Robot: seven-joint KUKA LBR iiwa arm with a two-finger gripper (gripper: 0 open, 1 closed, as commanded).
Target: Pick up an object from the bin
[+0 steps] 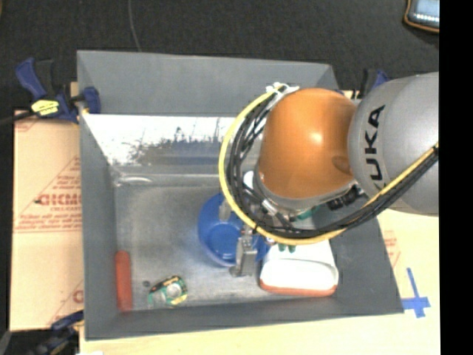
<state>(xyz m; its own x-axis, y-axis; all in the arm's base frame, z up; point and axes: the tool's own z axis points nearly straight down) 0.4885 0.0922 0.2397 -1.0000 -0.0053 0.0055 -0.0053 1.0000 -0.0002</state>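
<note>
Four things: blue cup (218,231), orange stick (123,279), white box (299,276), trinket (167,292).

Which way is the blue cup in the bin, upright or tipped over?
Upright. The blue cup stands upright on the bin floor, its round mouth turned upward.

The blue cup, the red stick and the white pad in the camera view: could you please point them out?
blue cup (215,236): camera view, on its round blue side.
red stick (123,280): camera view, midway along its length.
white pad (299,273): camera view, on its flat white top.
</note>
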